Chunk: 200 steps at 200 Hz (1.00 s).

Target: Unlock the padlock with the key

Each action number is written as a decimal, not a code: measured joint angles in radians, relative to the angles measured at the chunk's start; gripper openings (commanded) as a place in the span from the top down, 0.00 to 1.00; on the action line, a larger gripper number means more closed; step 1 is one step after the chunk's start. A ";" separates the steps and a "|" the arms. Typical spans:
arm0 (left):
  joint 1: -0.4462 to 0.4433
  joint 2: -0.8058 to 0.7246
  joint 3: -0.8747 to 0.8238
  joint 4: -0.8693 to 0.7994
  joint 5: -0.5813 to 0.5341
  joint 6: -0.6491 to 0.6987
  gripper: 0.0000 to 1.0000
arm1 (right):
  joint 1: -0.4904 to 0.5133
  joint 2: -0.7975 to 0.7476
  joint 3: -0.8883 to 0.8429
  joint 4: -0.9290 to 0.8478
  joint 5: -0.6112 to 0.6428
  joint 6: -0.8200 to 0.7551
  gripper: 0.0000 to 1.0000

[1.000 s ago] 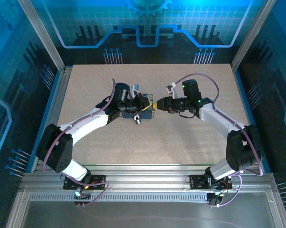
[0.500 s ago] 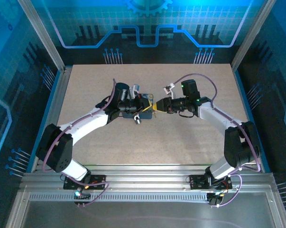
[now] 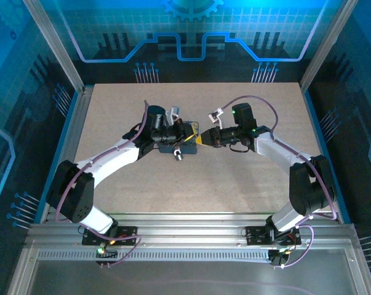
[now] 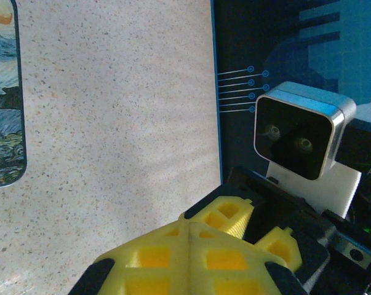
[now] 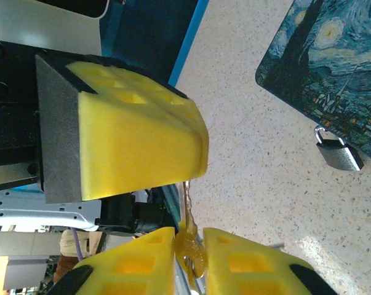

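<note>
The key (image 5: 191, 249) is held roughly level in the air. Its head sits between the yellow pads of my right gripper (image 5: 191, 246), which is closing on it. Its blade runs into the closed yellow fingers (image 5: 142, 138) of my left gripper (image 4: 188, 246), which is shut. In the top view the two grippers meet tip to tip, left gripper (image 3: 194, 136) against right gripper (image 3: 202, 139), just right of the box. The small padlock (image 5: 338, 155) lies on the table, its loop closed, touching the box's edge; from above the padlock (image 3: 179, 153) is in front of the box, apart from both grippers.
The dark blue swirl-painted box (image 3: 173, 145) lies flat under the left wrist, also seen as the box (image 5: 333, 67) and the box (image 4: 2, 92). The right wrist's camera (image 4: 299, 138) faces the left one closely. The speckled table (image 3: 203, 184) is bounded by blue walls.
The right arm has moved left up to the left gripper, and its jaws are closing in around the key's head. The left arm shifted slightly; the padlock and box stayed put.
</note>
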 measured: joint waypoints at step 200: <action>0.063 0.005 0.110 -0.295 0.236 0.195 0.57 | 0.087 -0.054 0.100 -0.351 0.268 -0.336 1.00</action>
